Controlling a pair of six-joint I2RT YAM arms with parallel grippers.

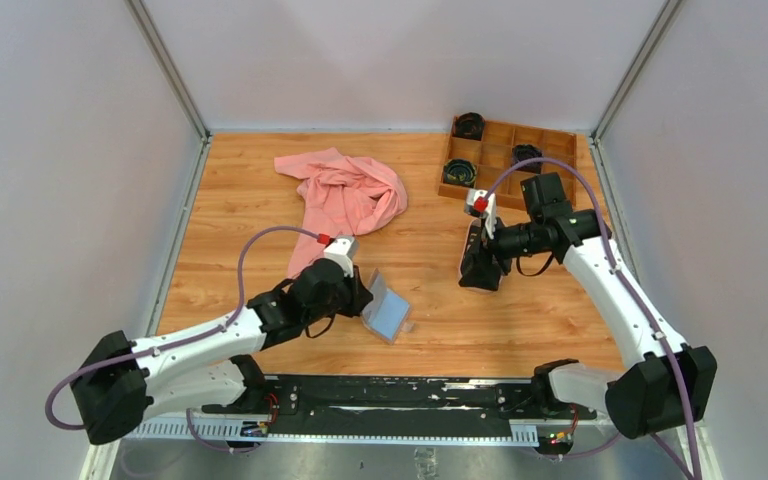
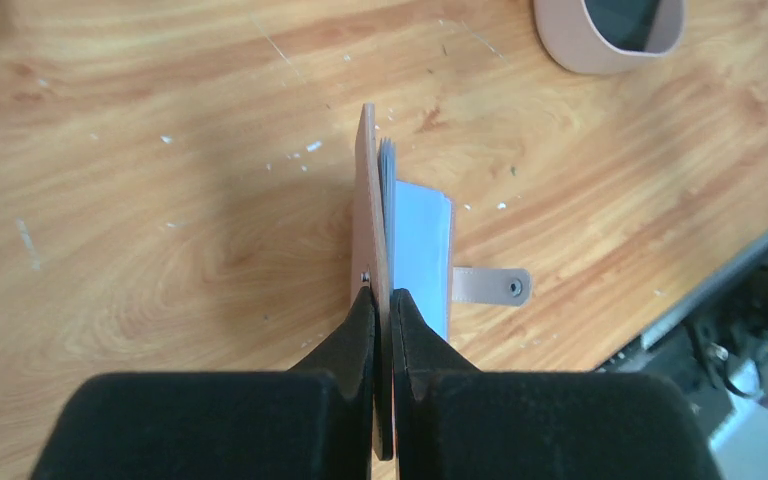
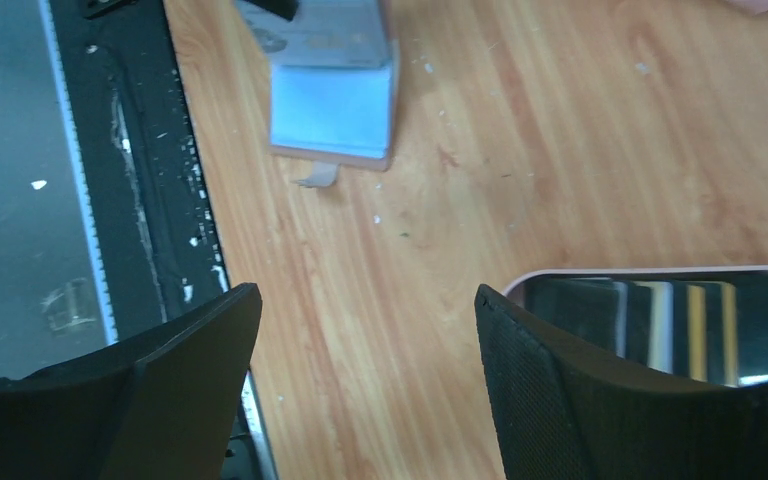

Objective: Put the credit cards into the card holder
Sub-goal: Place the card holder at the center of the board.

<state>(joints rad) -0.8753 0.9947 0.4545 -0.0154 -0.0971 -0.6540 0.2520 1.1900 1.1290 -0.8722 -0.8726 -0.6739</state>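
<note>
1. The left gripper (image 2: 382,300) has its two black fingers pressed together on the tan outer flap of the small flat tan-brown folding card holder (image 2: 420,240). It pinches that flap near its upper edge and stands it up on edge.
2. With that flap raised, the other half lies flat on the table and the light blue inner pockets face up. In my judgement the hold is there to keep the wallet propped open and steady, so that a card can be slid in by the other arm.
3. The holder's short tan strap with its pale snap stud (image 2: 492,286) lies loose on the wood beside the blue half, undone.
4. The right gripper (image 3: 368,300) has its fingers wide apart with nothing between them. It hangs above the edge of the oval pinkish-beige tray (image 3: 650,272), placed for a pick rather than a drop.
5. The thin rectangular plastic credit cards (image 3: 695,322) stand on edge inside that tray – dark ones, and two yellow-gold stripes among them. None is lifted out yet.
6. Whether any card already sits in the blue pockets I cannot tell.
7. The holder lies near the front edge of the light wooden table (image 1: 260,200), apart from the tray – a short carry across.
8. Farther back lie a crumpled pink cloth (image 1: 345,195) and a wooden compartment box (image 1: 520,126), neither touched.
</note>
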